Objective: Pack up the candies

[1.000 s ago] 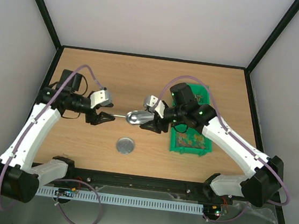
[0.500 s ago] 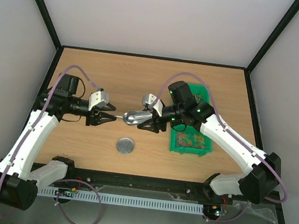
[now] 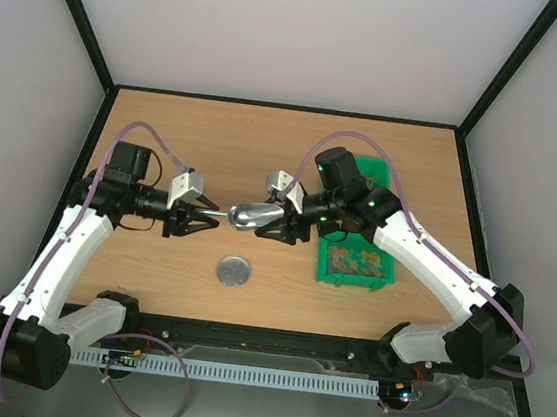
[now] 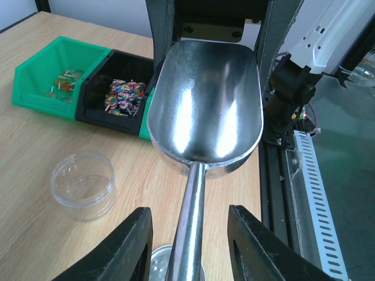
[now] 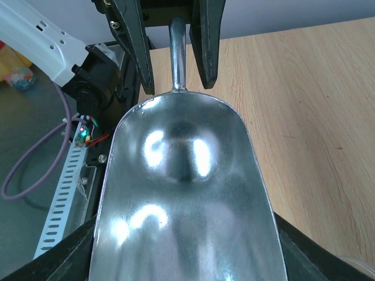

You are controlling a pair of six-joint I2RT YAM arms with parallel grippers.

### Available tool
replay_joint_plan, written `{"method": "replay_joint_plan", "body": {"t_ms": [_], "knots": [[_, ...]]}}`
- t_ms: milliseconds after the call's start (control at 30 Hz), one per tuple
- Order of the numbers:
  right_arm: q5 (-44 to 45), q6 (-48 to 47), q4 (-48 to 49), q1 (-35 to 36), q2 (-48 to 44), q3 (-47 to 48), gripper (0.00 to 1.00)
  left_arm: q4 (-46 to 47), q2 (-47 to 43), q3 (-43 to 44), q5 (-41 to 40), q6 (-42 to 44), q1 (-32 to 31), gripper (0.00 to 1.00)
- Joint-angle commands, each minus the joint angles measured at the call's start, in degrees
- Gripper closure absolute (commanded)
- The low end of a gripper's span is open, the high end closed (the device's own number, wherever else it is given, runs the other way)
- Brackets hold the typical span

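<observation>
At mid-frame of the overhead view, the right gripper (image 3: 279,224) clasps the bowl of a metal scoop (image 3: 249,215). The left gripper (image 3: 212,222) stands released, one finger on either side of the scoop's handle with a gap visible on both sides. Candies (image 3: 355,262) lie in the green bin (image 3: 384,277) right of centre. The left wrist view shows more in an adjoining black bin (image 4: 99,120). A round silver lid (image 3: 233,271) lies just below the scoop in the frame.
</observation>
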Motion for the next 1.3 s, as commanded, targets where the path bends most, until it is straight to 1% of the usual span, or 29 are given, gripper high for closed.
{"method": "replay_joint_plan", "body": {"t_ms": [0,200,300,600,833,900,933,967,1000,1100,1133,1200,1267], "knots": [[-2.65,-0.24,-0.33,-0.26,-0.63,1.48,0.61,0.98,0.18,-0.96,4.91,0.9,0.21,0.63],[-3.06,-0.38,-0.31,-0.35,-0.67,1.08,0.61,3.08,-0.33,-1.72,5.99,-1.71,0.21,0.63],[-3.22,-0.3,-0.08,-0.32,-0.72,1.08,0.61,5.11,-0.6,-2.13,6.15,-3.75,0.2,0.65],[-3.16,-0.41,-0.08,-0.28,-0.72,0.98,0.61,8.4,-0.8,-3.12,6.17,-6.83,-0.38,0.75],[-3.12,-0.43,-0.06,-0.36,-0.72,0.99,0.61,9.94,-1.12,-3.58,5.93,-8.24,-1.06,0.85],[-3.0,-0.32,0.03,-0.37,-0.65,0.9,0.6,9.96,-1.07,-3.61,5.85,-8.29,-1.16,0.9],[-2.78,-0.07,0.18,-0.3,-0.66,0.86,0.58,9.91,-1.12,-3.53,5.83,-8.31,-1.27,0.93],[-2.38,0.37,0.46,-0.4,-0.71,0.82,0.54,9.94,-1.2,-3.48,5.74,-8.37,-1.28,0.96],[-1.75,1.22,0.84,-0.59,-0.71,0.87,0.48,9.84,-1.19,-3.4,5.24,-8.56,-1.26,0.98],[-0.46,4.54,1.33,-2.75,-0.59,1.51,0.25,7.8,-1.2,-2.6,2.58,-7.49,-1.18,0.98],[-0.14,5.32,1.41,-3.99,-0.75,1.66,0.19,6.75,-1.21,-2.15,1.42,-6.4,-1.15,0.98],[-0.31,7.16,2.38,-6.58,-1.51,1.27,0.1,5.48,-1.28,-1.37,-1.27,-5.48,-1.15,0.98],[-1.15,8.99,3.67,-8.87,-2.56,0.58,0.03,5.44,-1.42,-0.51,-4.11,-6.05,-1.02,0.98]]}}
